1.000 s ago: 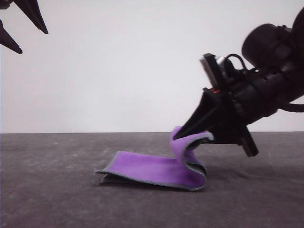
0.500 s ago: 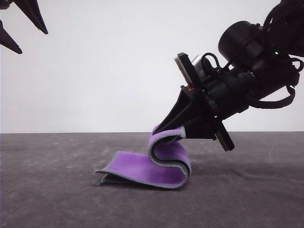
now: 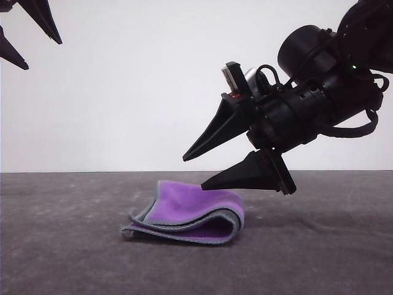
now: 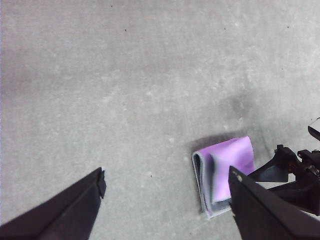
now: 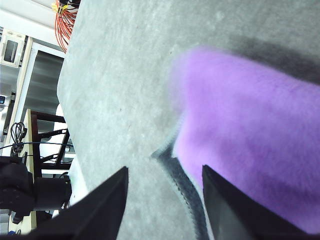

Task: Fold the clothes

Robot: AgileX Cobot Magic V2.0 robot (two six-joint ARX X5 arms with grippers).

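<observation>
cloth (image 3: 184, 215) folded over, purple out, lying mid-bench (image 3: 61, 258) | right tool (image 3: 193, 171) wide, empty, just above its top layer | left tool (image 4: 165, 187) wide, raised well apart | fold looks done; maybe another left

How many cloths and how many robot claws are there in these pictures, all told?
Cloths: 1, the purple cloth, folded on the grey table.
Grippers: 2, the left gripper and the right gripper, both open and holding nothing.
Total: 3.
</observation>
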